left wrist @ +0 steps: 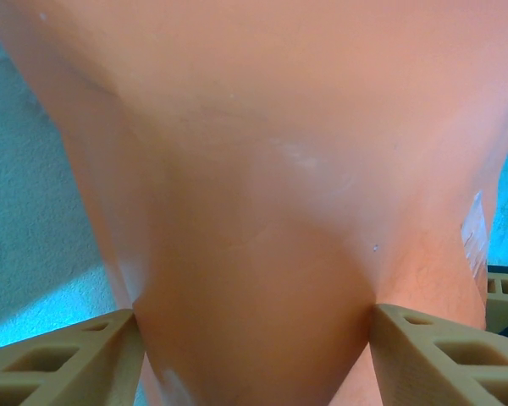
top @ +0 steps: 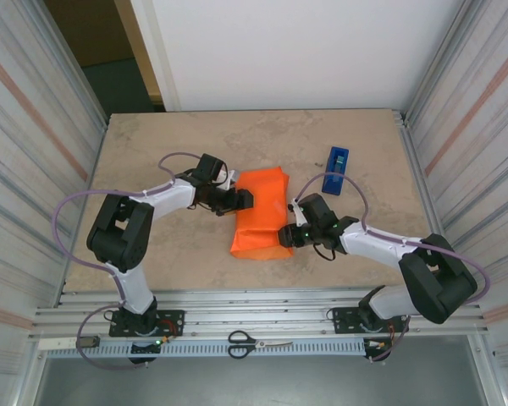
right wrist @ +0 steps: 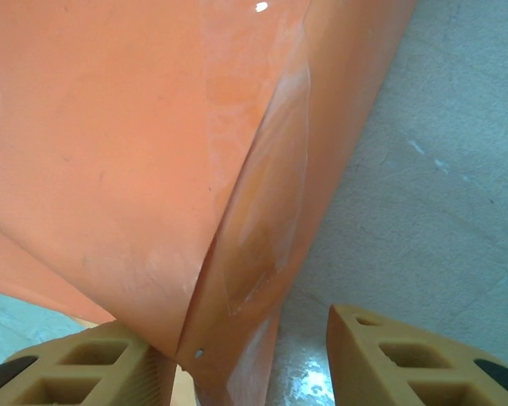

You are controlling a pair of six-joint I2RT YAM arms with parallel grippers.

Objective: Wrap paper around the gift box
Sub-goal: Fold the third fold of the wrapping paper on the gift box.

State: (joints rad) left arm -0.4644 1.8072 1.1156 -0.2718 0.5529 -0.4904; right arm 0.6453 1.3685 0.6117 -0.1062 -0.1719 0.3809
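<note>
Top view: the paper [top: 259, 213] covers its contents all round (nothing beneath can be identified); the left gripper [top: 240, 201] tips are lost against its left edge. Left wrist view: paper runs off the top and both sides; the left fingers [left wrist: 63, 359] are cut by the bottom edge, their pressure on it undeterminable. Right wrist view: the right fingers [right wrist: 76, 368] likewise cut off below.

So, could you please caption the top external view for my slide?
Left gripper and right gripper flank the paper bundle; tape dispenser beyond, scissors in front.
</note>
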